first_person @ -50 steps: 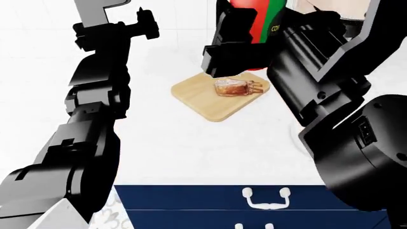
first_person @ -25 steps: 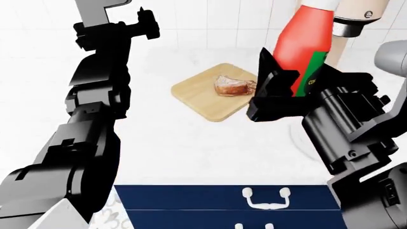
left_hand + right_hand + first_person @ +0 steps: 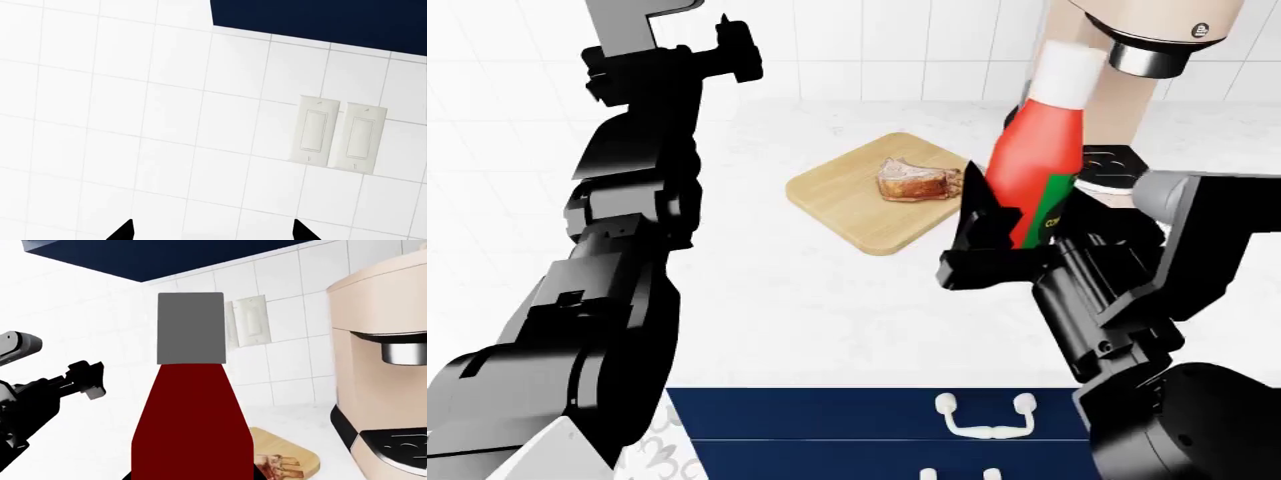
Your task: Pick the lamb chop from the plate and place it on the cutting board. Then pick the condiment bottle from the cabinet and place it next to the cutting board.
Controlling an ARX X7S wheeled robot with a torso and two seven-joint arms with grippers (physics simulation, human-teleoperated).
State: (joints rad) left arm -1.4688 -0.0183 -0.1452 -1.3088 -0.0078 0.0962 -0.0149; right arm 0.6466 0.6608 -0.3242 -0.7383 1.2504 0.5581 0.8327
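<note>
Head view: right gripper [image 3: 1014, 235] is clamped on the lower body of the condiment bottle [image 3: 1038, 150]; the near finger [image 3: 977, 232] covers part of the label, and the bottle base is hidden behind the gripper, so contact with the counter [image 3: 827, 300] cannot be judged. Bottle tilts slightly, white cap toward 1 o'clock, and stands just at 3 o'clock of the cutting board [image 3: 874, 192]. Lamb chop [image 3: 914, 180] lies on the board, off centre toward 3 o'clock; its bone end is partly covered by the gripper. A beige coffee machine [image 3: 1148, 40] sits behind the bottle, cut off by the frame's upper edge. The plate is not identifiable; only a faint curved line shows by the right arm. Right wrist view: bottle fills the centre, cap rendered grey, board and chop bones visible low beside it. Left gripper [image 3: 212, 231]: only two dark fingertips [image 3: 123, 231] show in the left wrist view, set wide apart with nothing between, facing tiled wall and a double light switch [image 3: 341, 134].
</note>
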